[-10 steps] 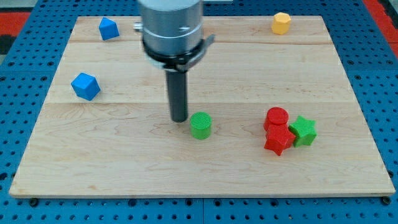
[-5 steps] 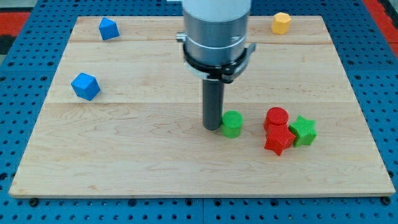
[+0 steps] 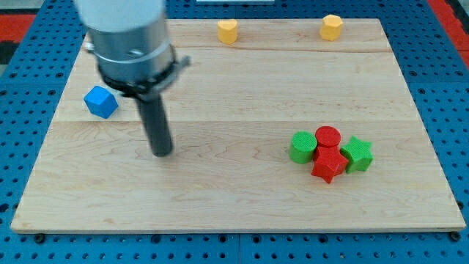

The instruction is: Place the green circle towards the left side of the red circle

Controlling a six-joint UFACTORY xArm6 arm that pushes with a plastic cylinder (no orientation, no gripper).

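Observation:
The green circle sits against the left side of the red circle at the view's right. A red star lies just below the red circle, and a green star touches them on the right. My tip rests on the board far to the left of this cluster, touching no block.
A blue cube lies left of the rod. Two yellow blocks sit near the board's top edge. The arm's grey body covers the top left, hiding anything there.
The green circle was pushed right until it met the red circle. My tip has since moved far left, away from it. A yellow block at the top is now uncovered.

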